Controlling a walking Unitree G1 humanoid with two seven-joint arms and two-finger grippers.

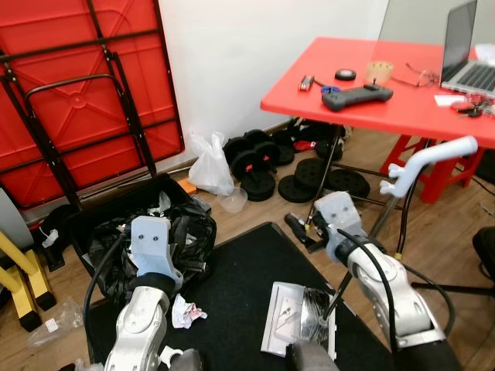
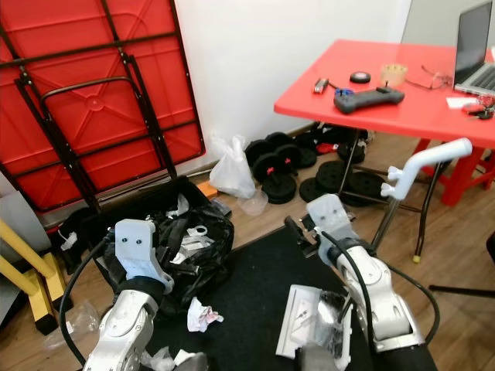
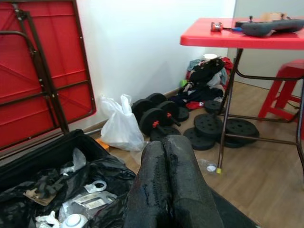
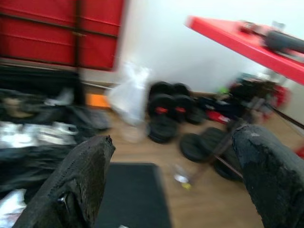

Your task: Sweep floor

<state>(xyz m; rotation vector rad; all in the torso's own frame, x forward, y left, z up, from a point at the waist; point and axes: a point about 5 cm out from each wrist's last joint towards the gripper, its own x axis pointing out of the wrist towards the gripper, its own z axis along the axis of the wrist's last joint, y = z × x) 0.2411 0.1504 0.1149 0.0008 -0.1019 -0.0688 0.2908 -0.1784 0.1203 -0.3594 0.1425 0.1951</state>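
1. The left gripper (image 3: 172,190) has its two black fingers pressed together, clenched on nothing, pointing out over the black bin bag (image 1: 166,232) full of rubbish
2. The right gripper (image 4: 175,175) is spread wide, fingers well apart, with nothing between them; that view is blurred, so finer detail is unsure
3. A white dustpan (image 1: 298,317) lies on the black mat (image 1: 247,286) between the two arms, with crumpled foil in it
4. A crumpled paper scrap (image 1: 186,311) lies on the mat just beside the bag
5. A white handle (image 1: 433,158) stands by the red tabletop (image 1: 402,100)
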